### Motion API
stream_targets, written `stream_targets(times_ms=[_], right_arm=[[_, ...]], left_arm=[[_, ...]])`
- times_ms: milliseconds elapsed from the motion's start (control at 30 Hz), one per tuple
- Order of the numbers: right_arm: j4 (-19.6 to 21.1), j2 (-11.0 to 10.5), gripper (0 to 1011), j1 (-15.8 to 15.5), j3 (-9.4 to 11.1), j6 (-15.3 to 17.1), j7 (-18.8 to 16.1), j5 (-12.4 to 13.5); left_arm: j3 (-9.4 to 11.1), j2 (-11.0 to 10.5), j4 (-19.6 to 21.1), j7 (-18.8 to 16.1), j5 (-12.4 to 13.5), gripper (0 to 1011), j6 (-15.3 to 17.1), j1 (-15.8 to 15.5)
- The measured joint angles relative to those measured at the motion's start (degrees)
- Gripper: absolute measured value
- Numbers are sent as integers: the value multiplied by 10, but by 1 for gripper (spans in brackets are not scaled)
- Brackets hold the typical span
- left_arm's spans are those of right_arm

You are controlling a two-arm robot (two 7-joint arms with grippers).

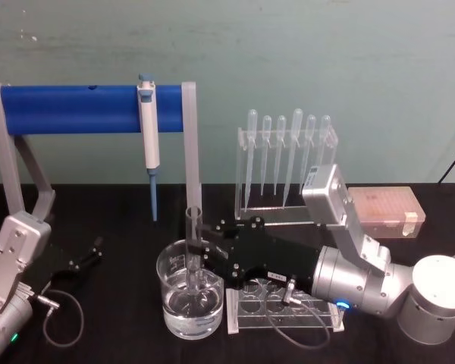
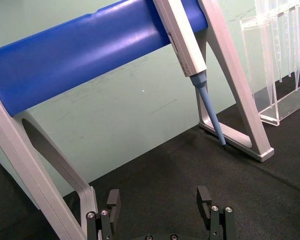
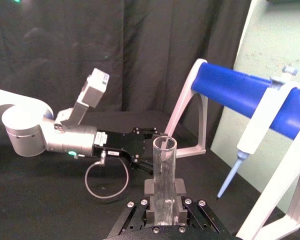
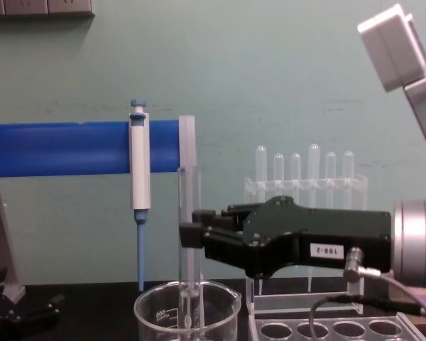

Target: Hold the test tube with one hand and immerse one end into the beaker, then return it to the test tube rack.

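Observation:
The test tube (image 1: 193, 243) stands upright with my right gripper (image 1: 200, 255) shut on its middle. Its lower end dips inside the beaker (image 1: 174, 303), a wide clear glass holding clear liquid. From the chest view the test tube (image 4: 188, 206) drops past the beaker's rim (image 4: 150, 307), and the right gripper (image 4: 191, 234) clamps it from the right. In the right wrist view the tube (image 3: 164, 170) rises between the gripper's fingers (image 3: 149, 189). My left gripper (image 1: 87, 259) hangs open above the table at the left, and its fingers (image 2: 113, 199) stand apart with nothing between them.
A blue bar on grey legs (image 1: 91, 108) carries a white-and-blue pipettor (image 1: 149, 136) behind the beaker. A clear rack with round holes (image 1: 284, 315) lies right of the beaker. Behind it are a pipette stand (image 1: 288, 163) and a tip box (image 1: 383, 211).

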State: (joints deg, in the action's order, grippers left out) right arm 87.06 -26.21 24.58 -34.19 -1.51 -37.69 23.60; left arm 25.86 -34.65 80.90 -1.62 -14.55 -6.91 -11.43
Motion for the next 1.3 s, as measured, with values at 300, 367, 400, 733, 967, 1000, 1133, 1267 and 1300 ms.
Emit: stream_targets(times_ms=[300, 367, 400, 733, 967, 1000, 1133, 1267, 1300], right_arm=[[42, -16, 241, -1, 7, 20, 5, 7], [56, -23, 241, -3, 10, 28, 10, 10], [61, -25, 241, -4, 12, 30, 11, 11], [98, -47, 241, -8, 35, 38, 16, 40], [119, -62, 241, -9, 47, 42, 16, 61], [126, -66, 241, -9, 49, 45, 16, 66], [147, -80, 241, -14, 55, 53, 17, 78], [168, -97, 241, -23, 64, 63, 22, 92], [173, -101, 241, -25, 66, 65, 24, 95]], left_arm=[[0, 0, 0, 0, 0, 1000, 0, 0], [0, 0, 0, 0, 0, 1000, 0, 0], [0, 0, 0, 0, 0, 1000, 0, 0], [0, 0, 0, 0, 0, 1000, 0, 0], [0, 0, 0, 0, 0, 1000, 0, 0], [0, 0, 0, 0, 0, 1000, 0, 0], [0, 0, 0, 0, 0, 1000, 0, 0], [0, 0, 0, 0, 0, 1000, 0, 0], [0, 0, 0, 0, 0, 1000, 0, 0]])
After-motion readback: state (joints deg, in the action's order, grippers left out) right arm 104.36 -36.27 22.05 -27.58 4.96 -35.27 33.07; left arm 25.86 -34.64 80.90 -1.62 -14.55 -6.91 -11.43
